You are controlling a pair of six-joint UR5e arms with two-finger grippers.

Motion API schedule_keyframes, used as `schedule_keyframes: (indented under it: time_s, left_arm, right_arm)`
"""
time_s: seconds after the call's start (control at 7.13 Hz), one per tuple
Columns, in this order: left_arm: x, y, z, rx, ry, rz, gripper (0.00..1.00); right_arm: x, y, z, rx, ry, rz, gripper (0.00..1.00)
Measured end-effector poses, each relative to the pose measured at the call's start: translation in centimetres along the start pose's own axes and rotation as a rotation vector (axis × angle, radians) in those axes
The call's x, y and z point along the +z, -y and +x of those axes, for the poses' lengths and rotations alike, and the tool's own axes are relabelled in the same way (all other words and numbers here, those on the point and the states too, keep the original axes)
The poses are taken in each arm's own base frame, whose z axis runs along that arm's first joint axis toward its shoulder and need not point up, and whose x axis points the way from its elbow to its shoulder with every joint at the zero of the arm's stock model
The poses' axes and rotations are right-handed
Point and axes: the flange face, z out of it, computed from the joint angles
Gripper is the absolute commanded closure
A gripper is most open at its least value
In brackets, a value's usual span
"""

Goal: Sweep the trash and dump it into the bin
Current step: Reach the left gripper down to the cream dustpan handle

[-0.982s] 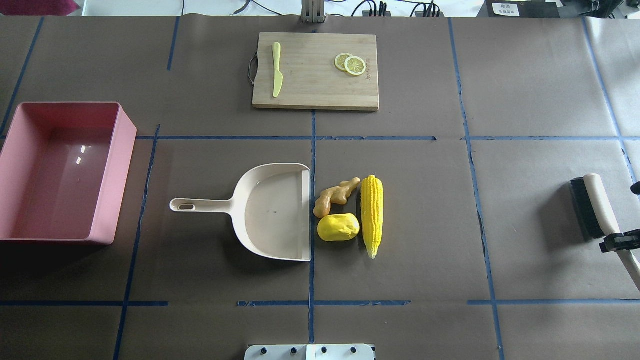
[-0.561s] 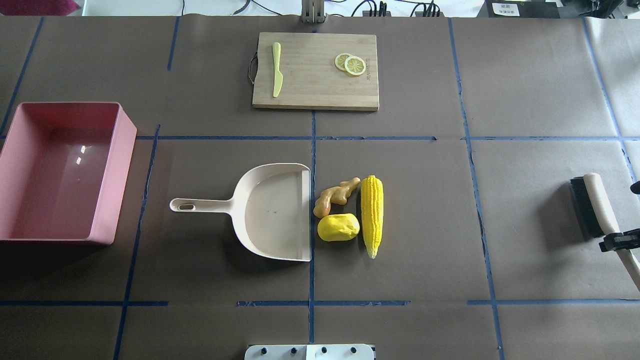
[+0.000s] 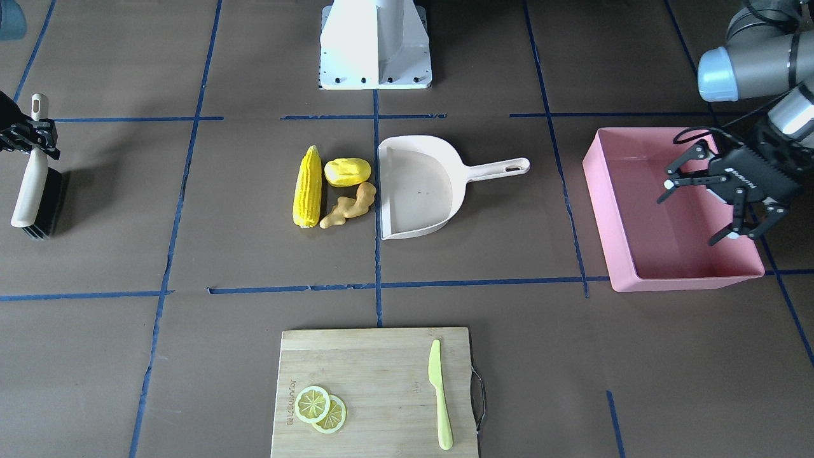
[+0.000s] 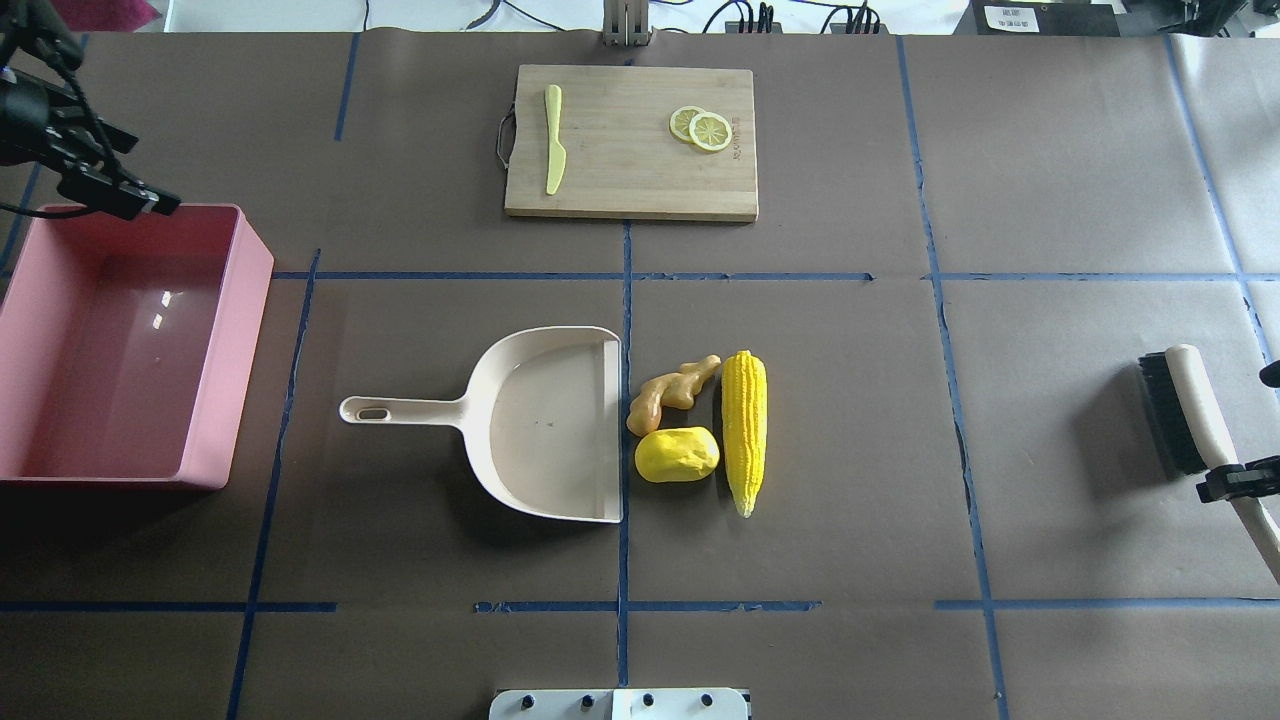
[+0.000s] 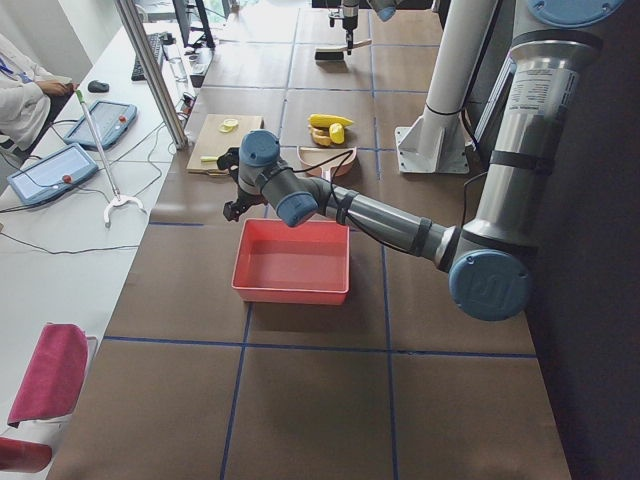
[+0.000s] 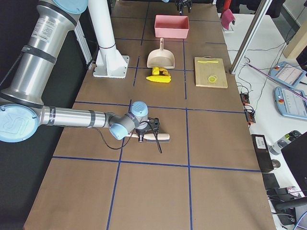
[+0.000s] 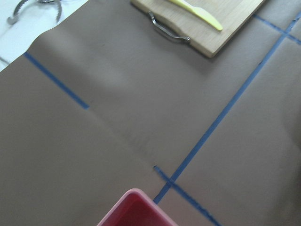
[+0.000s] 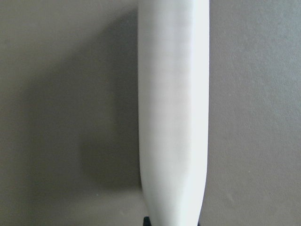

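- A wooden cutting board (image 4: 630, 170) with a metal handle lies at the far side of the table. On it are a lime-green plastic knife (image 4: 554, 140) and two overlapping lemon slices (image 4: 702, 128).
- A cream plastic dustpan (image 4: 550, 425) lies flat at the table's middle, its open mouth facing the trash and its handle pointing toward the bin.
- The trash sits just beside that mouth: a knobbly tan ginger root (image 4: 670, 392), a smooth yellow lump (image 4: 677, 455), and beyond them a ribbed yellow corn cob (image 4: 744, 425).
- The bin (image 4: 255, 300), a glossy pink tub, stands well apart at the robot's left.
- The left gripper (image 3: 696, 213) hangs over the bin's far end, jaws spread, holding nothing.
- The right gripper (image 4: 1235, 482) is clamped on the cream handle of a black-bristled brush (image 4: 1190, 410), far out at the right.
- Brown paper (image 4: 1050, 200) covers the table, crossed by blue tape lines (image 4: 750, 276).
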Motion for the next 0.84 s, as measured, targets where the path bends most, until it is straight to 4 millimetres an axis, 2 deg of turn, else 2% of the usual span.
schedule_keyframes:
  time_s: [0.14, 0.28, 0.56, 0.84]
  left_arm:
    - [2.0, 3.1, 4.1, 0.028, -0.057, 0.013, 0.0]
    - [3.9, 4.9, 7.8, 0.062, -0.11, 0.015, 0.0]
    - [6.7, 6.4, 13.2, 0.197, -0.191, 0.013, 0.0]
    - [8.6, 6.3, 16.1, 0.363, -0.24, 0.01, 0.0]
  right_arm:
    - [0.0, 0.0, 0.0, -0.001, 0.0, 0.0, 1.0]
    - [0.0, 0.0, 0.0, -0.001, 0.001, 0.001, 1.0]
    - [0.0, 0.0, -0.1, -0.002, 0.001, 0.001, 1.0]
    - [0.0, 0.0, 0.0, -0.001, 0.001, 0.001, 1.0]
